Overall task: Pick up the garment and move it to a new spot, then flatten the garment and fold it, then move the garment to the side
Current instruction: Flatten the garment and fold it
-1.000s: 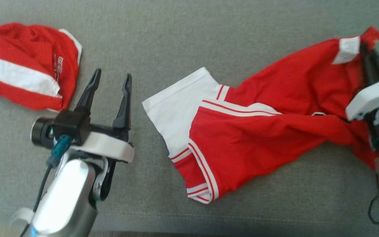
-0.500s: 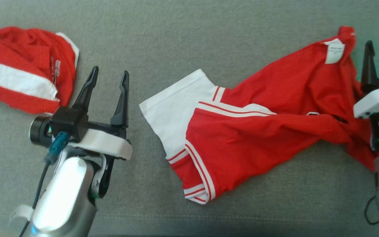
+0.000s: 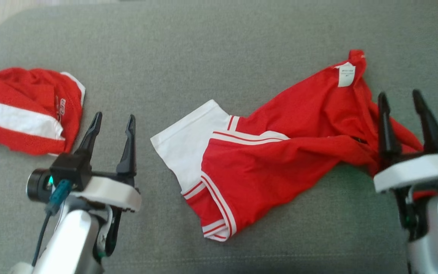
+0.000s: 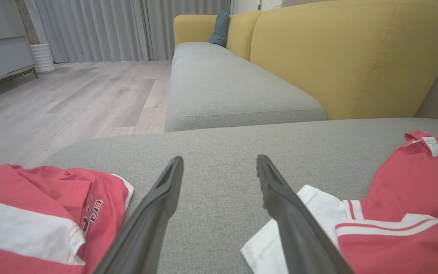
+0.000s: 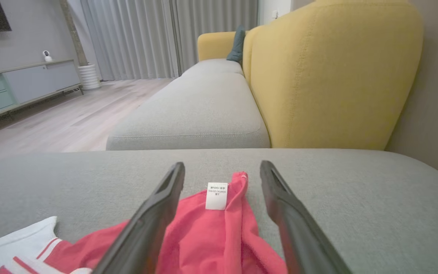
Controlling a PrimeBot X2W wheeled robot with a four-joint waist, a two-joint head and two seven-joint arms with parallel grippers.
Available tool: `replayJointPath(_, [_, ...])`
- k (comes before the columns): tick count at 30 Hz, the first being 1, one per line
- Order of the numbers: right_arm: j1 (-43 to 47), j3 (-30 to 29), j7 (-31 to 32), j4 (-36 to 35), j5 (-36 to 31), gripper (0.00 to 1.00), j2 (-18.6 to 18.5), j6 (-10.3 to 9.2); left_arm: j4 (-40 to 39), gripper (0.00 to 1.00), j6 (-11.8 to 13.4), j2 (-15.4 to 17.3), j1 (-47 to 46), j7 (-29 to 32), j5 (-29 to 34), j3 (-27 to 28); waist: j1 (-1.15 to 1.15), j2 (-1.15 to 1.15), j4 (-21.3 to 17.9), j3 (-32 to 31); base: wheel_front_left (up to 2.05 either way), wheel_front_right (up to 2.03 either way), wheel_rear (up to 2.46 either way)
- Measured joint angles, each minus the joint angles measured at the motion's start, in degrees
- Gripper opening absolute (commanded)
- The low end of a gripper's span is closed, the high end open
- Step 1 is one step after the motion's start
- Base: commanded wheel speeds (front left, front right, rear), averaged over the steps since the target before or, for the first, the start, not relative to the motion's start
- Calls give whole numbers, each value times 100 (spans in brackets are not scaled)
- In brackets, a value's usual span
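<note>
The garment [image 3: 272, 160], red with white panels and stripes, lies crumpled on the grey cushion [image 3: 211, 49], from the middle to the right. Its white label [image 3: 346, 74] faces up at the far right end. My right gripper [image 3: 399, 94] hangs open just above that red end, holding nothing. In the right wrist view the open gripper [image 5: 222, 164] frames the label [image 5: 216, 196] and the red cloth [image 5: 211, 236]. My left gripper [image 3: 114, 116] is open and empty, left of the garment's white panel. The left wrist view has that gripper [image 4: 219, 159] over bare cushion, the garment [image 4: 405, 198] to its right.
A second red and white garment [image 3: 25, 110] lies bunched at the cushion's left end, also in the left wrist view [image 4: 32, 198]. A yellow sofa back [image 4: 352, 57] rises beyond the cushion. Wooden floor [image 4: 70, 99] lies past the left edge.
My right gripper opened and let go of the garment's labelled end, which now lies on the cushion, and drew back from it. The head camera has shifted. The left gripper stays open.
</note>
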Motion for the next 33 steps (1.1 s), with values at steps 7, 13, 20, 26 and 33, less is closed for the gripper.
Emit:
replayJointPath(7, [667, 315, 422, -795, 0, 100, 156, 0, 5, 100, 32, 86, 224, 8, -2, 16, 0, 0, -81, -240, 0, 0, 0])
replayJointPath(13, [776, 332, 571, -1014, 0, 100, 165, 0, -9, 100, 63, 112, 240, 16, -21, 12, 0, 0, -88, -273, 0, 0, 0])
replayJointPath(20, [827, 333, 635, -1085, 0, 100, 178, 0, -10, 100, 99, 124, 299, 18, -29, -5, 0, 0, -84, -264, 0, 0, 0])
replayJointPath(26, [871, 326, 673, -1139, 0, 100, 185, 0, -12, 100, 99, 133, 295, 49, -29, -49, 0, 0, -83, -201, 0, 0, 0])
replayJointPath(33, [853, 354, 711, -1181, 0, 100, 183, 0, 392, 100, -127, 80, -113, 554, -180, -322, 0, 0, -115, 26, 0, 0, 0])
